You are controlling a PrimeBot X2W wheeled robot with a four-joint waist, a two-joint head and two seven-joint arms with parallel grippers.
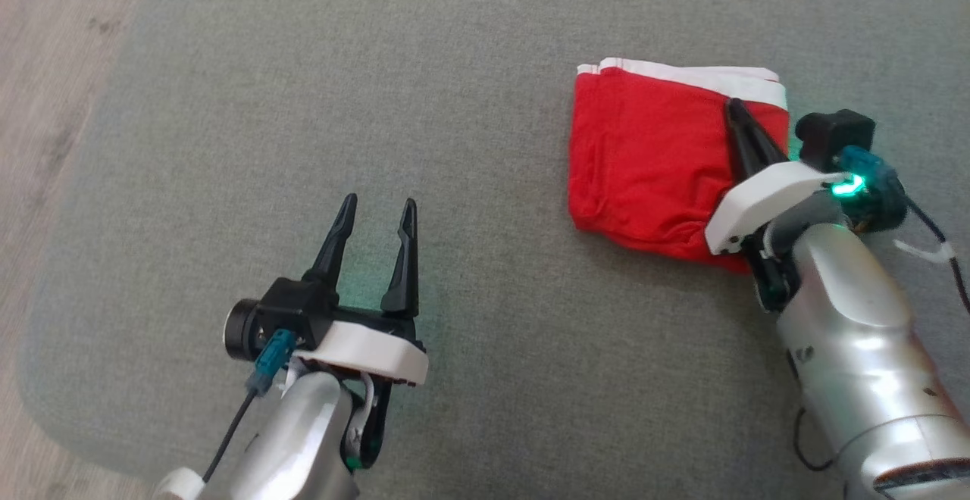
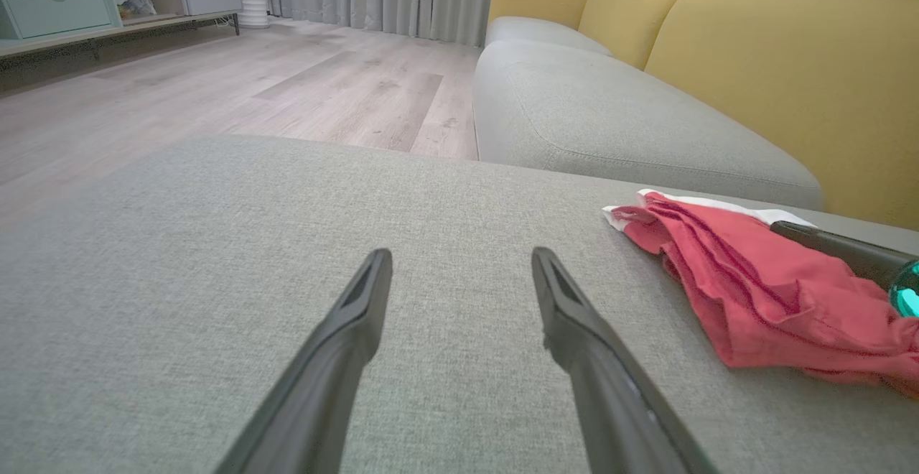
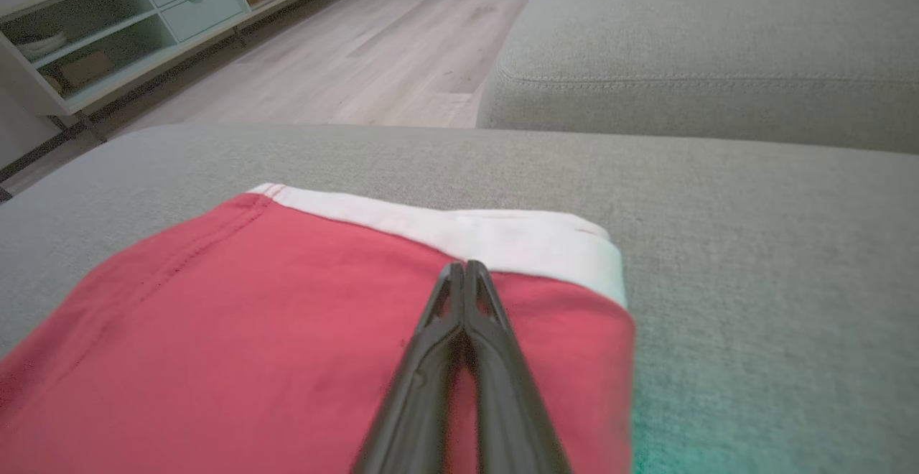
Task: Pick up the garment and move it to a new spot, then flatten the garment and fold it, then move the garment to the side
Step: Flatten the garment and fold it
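Observation:
The garment (image 1: 644, 151) is red with a white band, folded into a compact rectangle at the right of the grey cushion (image 1: 379, 68). My right gripper (image 1: 733, 106) lies on top of it near the right edge, jaws shut tip to tip with no cloth between them. In the right wrist view the right gripper (image 3: 465, 267) ends just short of the white band on the garment (image 3: 251, 330). My left gripper (image 1: 379, 208) hovers open over bare cushion to the left, well clear of the cloth. The left wrist view has the left gripper (image 2: 459, 258) open, the garment (image 2: 754, 287) at its right.
Wooden floor (image 1: 45, 106) runs along the cushion's left edge. A grey sofa seat (image 2: 610, 115) with yellow backrests (image 2: 790, 64) stands beyond the cushion. A pale green cabinet (image 3: 108, 29) stands across the floor.

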